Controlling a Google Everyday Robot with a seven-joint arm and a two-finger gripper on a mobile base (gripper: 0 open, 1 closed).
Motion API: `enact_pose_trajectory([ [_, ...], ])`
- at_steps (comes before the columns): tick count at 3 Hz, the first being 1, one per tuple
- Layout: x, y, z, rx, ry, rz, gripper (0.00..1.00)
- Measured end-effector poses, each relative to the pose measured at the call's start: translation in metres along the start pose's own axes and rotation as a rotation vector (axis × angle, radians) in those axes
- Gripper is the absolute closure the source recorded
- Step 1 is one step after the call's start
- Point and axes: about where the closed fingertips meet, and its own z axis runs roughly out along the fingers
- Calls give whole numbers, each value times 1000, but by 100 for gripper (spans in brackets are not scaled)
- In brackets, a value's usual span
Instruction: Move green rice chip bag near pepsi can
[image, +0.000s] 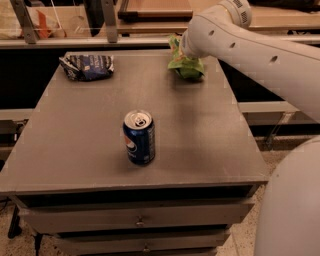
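Observation:
The green rice chip bag (187, 66) lies at the far right of the grey table (90, 130), partly covered by my arm. The pepsi can (139, 137) stands upright near the table's middle front, well apart from the bag. My gripper (181, 49) is at the bag's top, at the end of the white arm reaching in from the right. The arm hides most of the gripper, but it is closed on the bag.
A dark navy-blue snack bag (87, 66) lies at the far left corner of the table. Drawers (140, 220) sit under the tabletop. A shelf with wooden items (150, 10) runs behind the table. My white arm (260, 55) crosses the right side.

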Motion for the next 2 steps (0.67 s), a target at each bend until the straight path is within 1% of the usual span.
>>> enact_pose_trajectory([
  [1, -17, 2, -23, -17, -60, -40, 100],
  [2, -39, 10, -54, -86, -137, -84, 100],
])
